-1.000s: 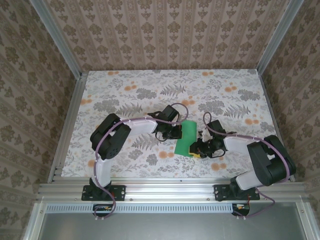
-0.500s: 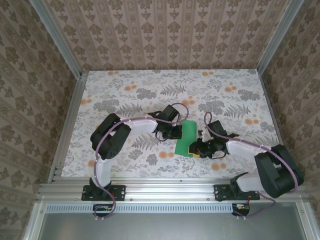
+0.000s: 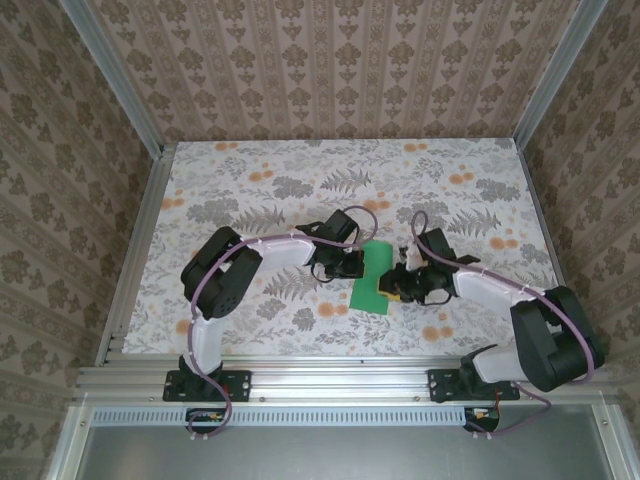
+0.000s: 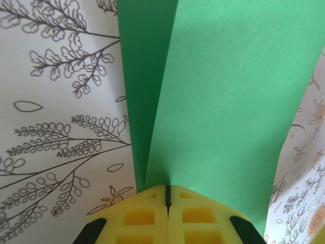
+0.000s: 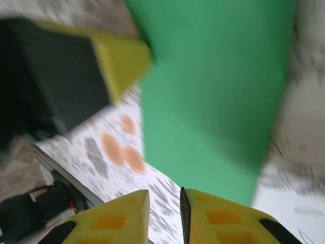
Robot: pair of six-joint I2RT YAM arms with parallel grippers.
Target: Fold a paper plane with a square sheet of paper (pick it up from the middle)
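Left gripper (image 4: 166, 195), pads pressed together on the near edge of the square sheet of paper (image 4: 228, 91), which leaves the pinch as two green layers diverging from one crease line; the clamp probably serves to anchor that fold. The sheet lies between the two arms on the near middle of the floral tabletop (image 4: 56, 127). Right gripper (image 5: 165, 203), jaws slightly parted with nothing visible between them (this view is blurred), stands at the sheet's opposite edge, apparently placed to work the free flap.
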